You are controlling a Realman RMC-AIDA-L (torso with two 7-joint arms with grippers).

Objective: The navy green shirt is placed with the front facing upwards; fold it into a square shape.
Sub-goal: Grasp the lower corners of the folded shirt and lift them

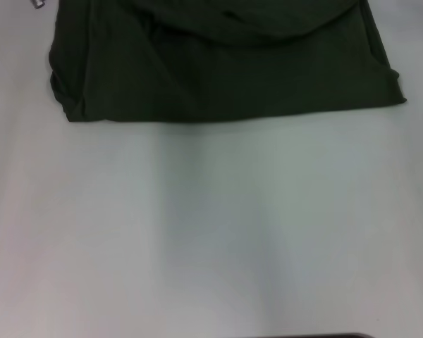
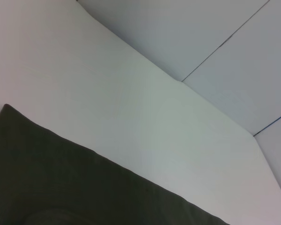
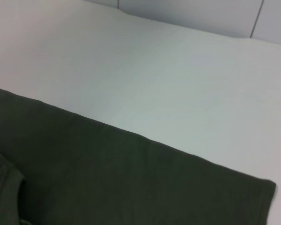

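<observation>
I found the navy green shirt (image 1: pixel 225 70) lying at the table's (image 1: pixel 211 232) far edge, already doubled into a compact rectangle with no lettering showing; squaring it seemed all that remained; neither gripper was in view, so I could not tell their state.

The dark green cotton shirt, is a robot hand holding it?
Cannot be told: no gripper shows in any view. The dark green cotton shirt lies on the white table.
</observation>
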